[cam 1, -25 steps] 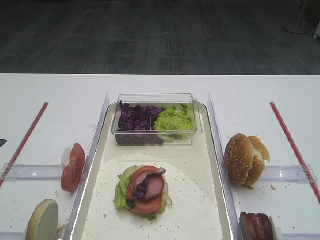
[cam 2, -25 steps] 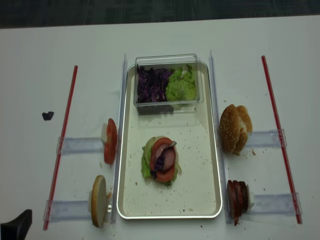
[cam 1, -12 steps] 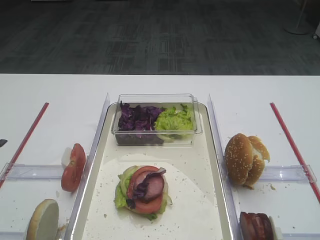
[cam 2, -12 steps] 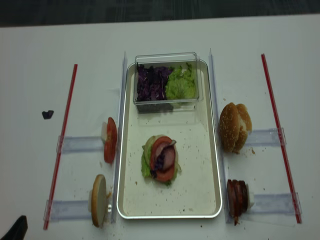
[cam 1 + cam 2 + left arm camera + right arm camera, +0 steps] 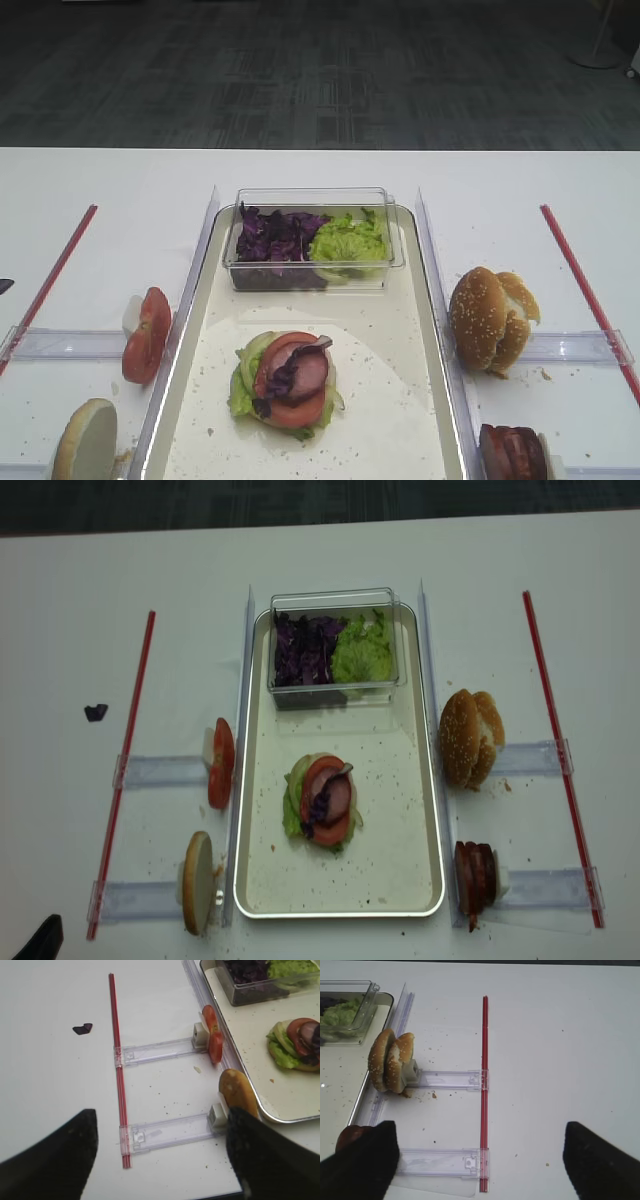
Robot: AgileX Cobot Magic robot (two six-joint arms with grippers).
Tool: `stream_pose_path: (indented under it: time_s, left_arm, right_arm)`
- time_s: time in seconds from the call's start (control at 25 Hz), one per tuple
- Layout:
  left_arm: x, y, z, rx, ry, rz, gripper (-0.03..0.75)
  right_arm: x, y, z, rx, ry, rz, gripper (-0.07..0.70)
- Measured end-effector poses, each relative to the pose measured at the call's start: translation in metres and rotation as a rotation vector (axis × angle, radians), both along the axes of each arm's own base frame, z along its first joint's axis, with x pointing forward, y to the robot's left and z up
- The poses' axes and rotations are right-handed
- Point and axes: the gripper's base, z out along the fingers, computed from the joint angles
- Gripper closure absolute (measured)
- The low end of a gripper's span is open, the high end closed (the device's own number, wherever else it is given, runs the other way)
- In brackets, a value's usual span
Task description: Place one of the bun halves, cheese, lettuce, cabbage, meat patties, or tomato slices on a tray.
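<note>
Golden-brown plain bun half [image 5: 238, 1094], standing on edge, lies just ahead-right of the left gripper [image 5: 160, 1155] (jaws spread, empty); nearer arm: left.

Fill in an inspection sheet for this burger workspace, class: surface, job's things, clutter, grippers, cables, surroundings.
Surface: white table, crumb-speckled.
Job's things: tray holds a clear box of cabbage and lettuce, plus a stacked burger. Tomato slices and one bun half stand left of it; bun halves and meat patties right.
Clutter: purple scrap.
Grippers: left gripper open, right gripper open, both empty.
Cables: nothing seen.
Surroundings: dark carpet.
</note>
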Motion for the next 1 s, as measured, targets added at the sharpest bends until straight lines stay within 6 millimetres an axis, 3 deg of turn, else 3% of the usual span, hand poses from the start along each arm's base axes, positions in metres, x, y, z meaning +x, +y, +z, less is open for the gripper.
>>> stream_pose_path:
  time_s: [1.0]
  left_arm:
    - [0.0000,-0.0004,0.0000,0.002,0.000,0.032,0.223]
  right_arm:
    - [0.0000,0.0000,0.0000,0.000,0.000,0.000,-0.046]
